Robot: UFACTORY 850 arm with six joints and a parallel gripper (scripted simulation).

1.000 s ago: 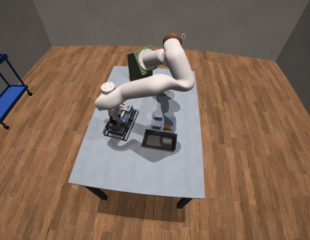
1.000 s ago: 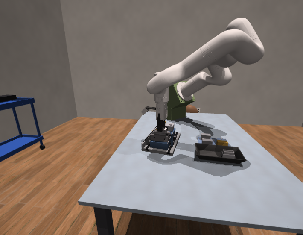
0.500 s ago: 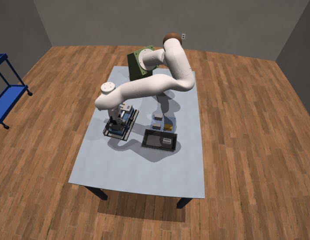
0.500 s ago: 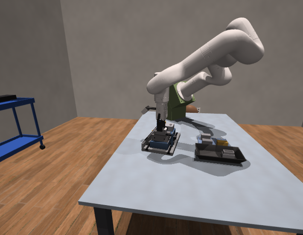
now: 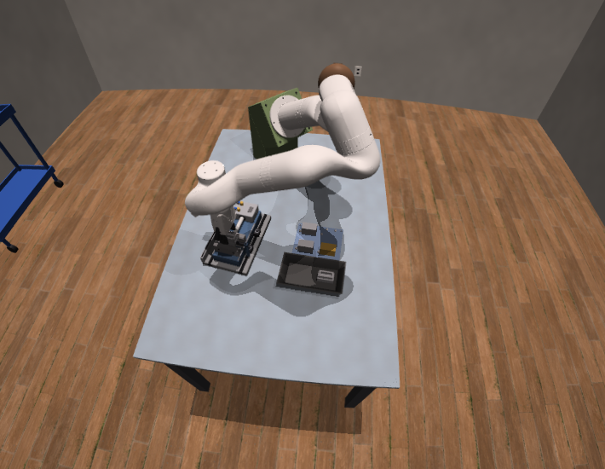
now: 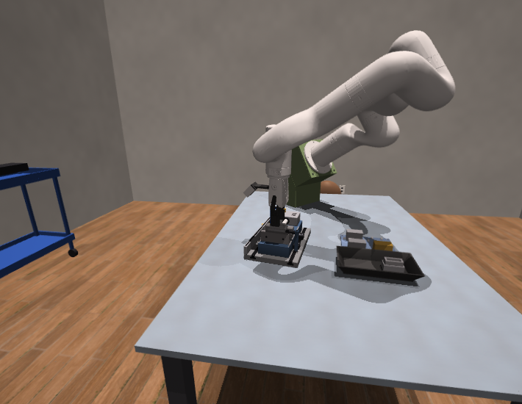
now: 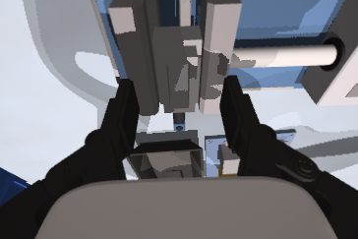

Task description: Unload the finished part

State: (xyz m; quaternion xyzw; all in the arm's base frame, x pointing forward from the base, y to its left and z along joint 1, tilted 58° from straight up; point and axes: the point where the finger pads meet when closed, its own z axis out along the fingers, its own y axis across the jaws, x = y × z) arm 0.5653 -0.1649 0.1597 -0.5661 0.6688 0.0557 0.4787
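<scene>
The blue vise stands on a slotted plate at the table's left; it also shows in the exterior view (image 6: 276, 243). In the wrist view a grey part (image 7: 179, 65) sits between the vise's two grey jaws. My gripper (image 7: 179, 92) is open and points down over the vise. Its black fingers stand on either side of the jaws and the part, apart from them. It also shows in the top and exterior views (image 5: 225, 241) (image 6: 275, 217). The black outfeed tray (image 5: 311, 275) (image 6: 376, 262) lies to the right, with a grey pocketed block (image 5: 325, 275) on its floor.
A blue fixture (image 5: 318, 236) with two grey blanks and a yellow block sits just behind the tray. The vise's white screw (image 7: 285, 58) juts out to one side. The green arm base (image 5: 273, 123) stands at the table's back. A blue cart (image 5: 10, 176) stands on the floor at far left.
</scene>
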